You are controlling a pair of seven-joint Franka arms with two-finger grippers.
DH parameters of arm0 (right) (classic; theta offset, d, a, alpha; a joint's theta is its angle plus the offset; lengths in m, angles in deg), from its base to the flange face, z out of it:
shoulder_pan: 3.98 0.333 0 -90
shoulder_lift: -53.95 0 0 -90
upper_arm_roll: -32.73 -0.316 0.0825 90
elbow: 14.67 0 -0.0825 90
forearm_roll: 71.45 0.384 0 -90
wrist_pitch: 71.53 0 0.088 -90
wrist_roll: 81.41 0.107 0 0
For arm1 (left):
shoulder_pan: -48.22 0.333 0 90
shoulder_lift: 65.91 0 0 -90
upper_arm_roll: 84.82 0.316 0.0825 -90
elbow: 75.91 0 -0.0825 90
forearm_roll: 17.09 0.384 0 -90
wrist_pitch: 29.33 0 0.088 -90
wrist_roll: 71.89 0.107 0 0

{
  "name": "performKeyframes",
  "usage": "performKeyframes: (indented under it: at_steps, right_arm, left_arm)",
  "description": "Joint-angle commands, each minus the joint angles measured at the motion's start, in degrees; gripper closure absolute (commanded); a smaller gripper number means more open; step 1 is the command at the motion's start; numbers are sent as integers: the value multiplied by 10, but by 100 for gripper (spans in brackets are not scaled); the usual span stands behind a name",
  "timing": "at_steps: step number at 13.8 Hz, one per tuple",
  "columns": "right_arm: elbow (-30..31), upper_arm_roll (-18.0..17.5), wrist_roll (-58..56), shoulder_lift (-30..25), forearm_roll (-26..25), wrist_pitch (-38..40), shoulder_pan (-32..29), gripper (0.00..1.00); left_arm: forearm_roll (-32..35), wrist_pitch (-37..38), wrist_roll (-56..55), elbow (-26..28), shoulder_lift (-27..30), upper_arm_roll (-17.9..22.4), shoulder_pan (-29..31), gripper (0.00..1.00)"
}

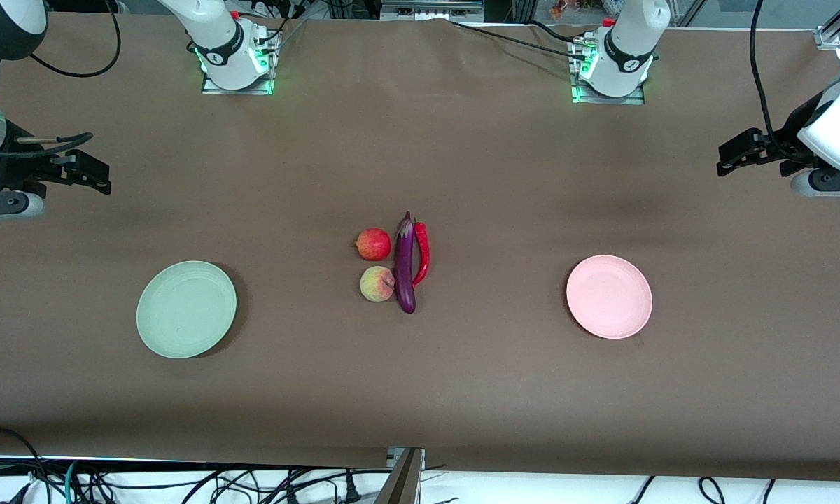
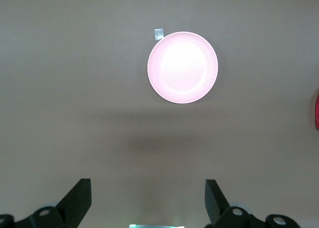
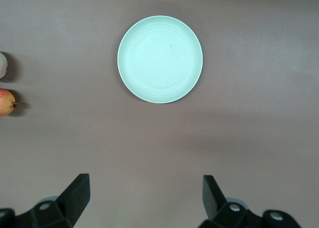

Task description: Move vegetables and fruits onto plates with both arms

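In the middle of the table lie a red apple-like fruit (image 1: 373,244), a yellowish-pink peach-like fruit (image 1: 377,283), a long purple eggplant (image 1: 405,266) and a red chili (image 1: 422,253), packed side by side. The pale green plate (image 1: 186,309) sits toward the right arm's end, the pink plate (image 1: 609,296) toward the left arm's end; both hold nothing. My right gripper (image 1: 101,178) hangs open over the bare cloth at its end of the table, looking down on the green plate (image 3: 160,59). My left gripper (image 1: 724,161) hangs open likewise, with the pink plate (image 2: 183,67) in its view.
The two arm bases (image 1: 236,66) (image 1: 609,73) stand at the table's edge farthest from the front camera. A small silvery tag (image 2: 158,34) lies beside the pink plate. Cables and a metal bracket (image 1: 402,476) run along the nearest edge.
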Motion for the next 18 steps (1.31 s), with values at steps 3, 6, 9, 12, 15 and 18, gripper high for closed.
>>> performKeyframes:
  at_steps: [3,6,9,12,15,18]
  right_arm:
    - [-10,-3,1,4,10,1,-1,0]
    - [-10,-3,1,4,21,1,-1,0]
    - [-10,-3,1,4,21,1,-1,0]
    - [-10,-3,1,4,21,1,-1,0]
    - [-10,-3,1,4,22,0,-1,0]
    - [-10,-3,0,4,23,-2,-1,0]
  left_arm:
    - [-7,4,-3,-18,-9,0,-1,0]
    - [-7,4,-3,-18,-9,0,-2,0]
    - [-7,4,-3,-18,-9,0,-2,0]
    - [-8,4,-3,-18,-9,-1,-2,0]
    - [-8,3,-3,-18,-9,0,-2,0]
    - [-8,3,-3,-18,-9,-1,-2,0]
